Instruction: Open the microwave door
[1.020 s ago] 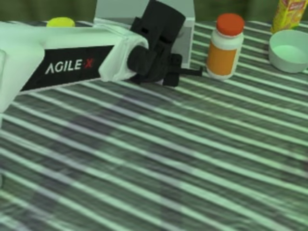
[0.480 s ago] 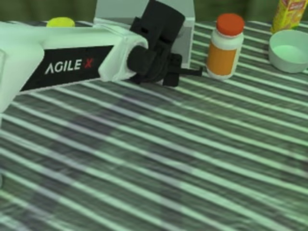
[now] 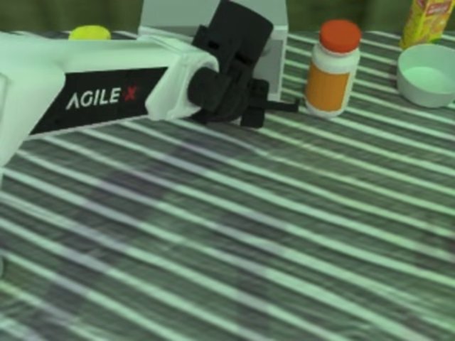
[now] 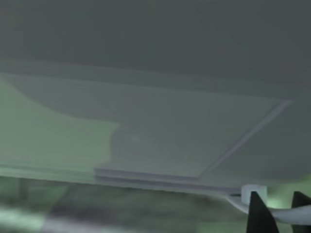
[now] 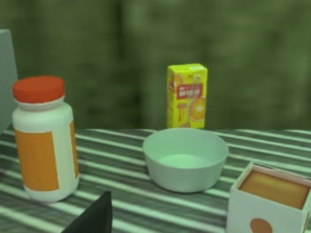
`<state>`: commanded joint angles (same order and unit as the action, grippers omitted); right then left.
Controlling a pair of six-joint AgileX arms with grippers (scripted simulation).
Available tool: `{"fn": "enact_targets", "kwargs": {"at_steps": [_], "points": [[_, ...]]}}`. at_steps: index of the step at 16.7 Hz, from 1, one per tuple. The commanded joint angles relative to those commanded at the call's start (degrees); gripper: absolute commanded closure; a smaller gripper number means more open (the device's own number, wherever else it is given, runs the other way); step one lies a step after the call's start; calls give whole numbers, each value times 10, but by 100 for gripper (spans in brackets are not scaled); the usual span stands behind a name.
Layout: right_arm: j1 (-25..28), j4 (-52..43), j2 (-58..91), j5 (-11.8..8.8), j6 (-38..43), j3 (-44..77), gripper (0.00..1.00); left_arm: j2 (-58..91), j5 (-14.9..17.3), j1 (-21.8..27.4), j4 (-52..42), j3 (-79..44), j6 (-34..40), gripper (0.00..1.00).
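Nothing has moved since the earlier frames. We judge the microwave door (image 4: 160,131) stiff, hinged and light, best taken by its thin white handle (image 4: 286,212). Our left tool (image 4: 279,213), fingertips apart astride that handle, sits against the microwave (image 3: 170,18) at the desk's (image 3: 284,234) far edge.

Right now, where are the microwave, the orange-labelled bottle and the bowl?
microwave (image 3: 170,15): top view, pale grey top left of the arm.
bottle (image 3: 327,87): top view, its orange label.
bowl (image 5: 171,174): right wrist view, its outer wall.
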<state>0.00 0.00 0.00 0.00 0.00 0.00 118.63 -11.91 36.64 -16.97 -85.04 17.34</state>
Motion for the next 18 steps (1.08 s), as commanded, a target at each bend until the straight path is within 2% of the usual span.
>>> {"fn": "enact_targets", "kwargs": {"at_steps": [7,18], "points": [[0,0,0,0,0,0,0,-19,16,-11,15,30,-29,100],[0,0,0,0,0,0,0,-19,16,-11,15,30,-29,100]]}}
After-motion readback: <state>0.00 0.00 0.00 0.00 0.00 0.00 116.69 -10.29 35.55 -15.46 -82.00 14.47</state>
